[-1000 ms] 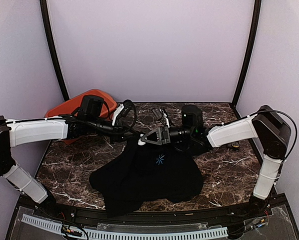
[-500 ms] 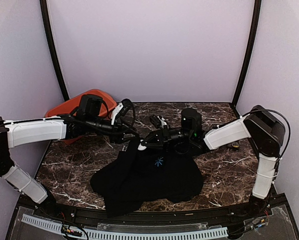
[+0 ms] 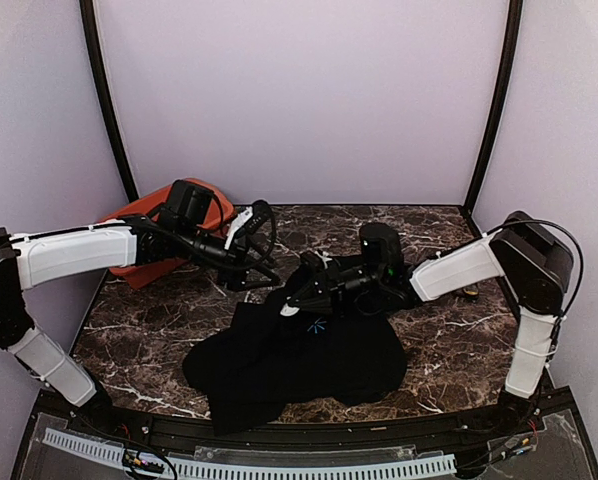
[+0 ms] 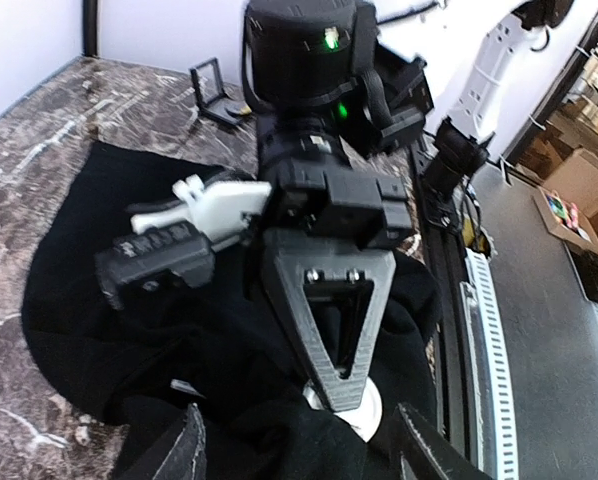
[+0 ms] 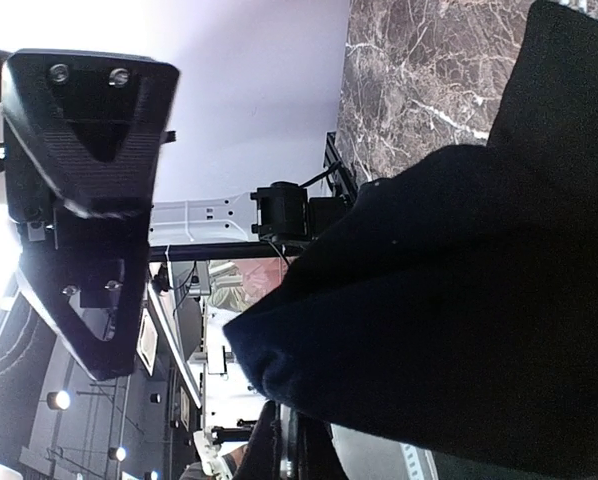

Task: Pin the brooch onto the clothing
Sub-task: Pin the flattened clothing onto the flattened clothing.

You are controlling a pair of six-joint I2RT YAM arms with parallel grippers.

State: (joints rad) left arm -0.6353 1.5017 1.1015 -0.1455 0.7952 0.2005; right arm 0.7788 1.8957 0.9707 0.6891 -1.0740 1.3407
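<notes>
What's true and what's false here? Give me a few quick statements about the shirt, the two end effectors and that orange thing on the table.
1. A black T-shirt lies on the marble tabletop. True.
2. The starburst print on the shirt is red. False: it is light blue.
3. The left end effector is open. True: in the left wrist view its fingers stand well apart.
4. The orange item sits at the front right corner. False: it is at the back left, partly hidden by the left arm.
5. The right end effector hangs far off to the side of the shirt. False: its tip is down at the shirt's upper edge, above the print.
</notes>
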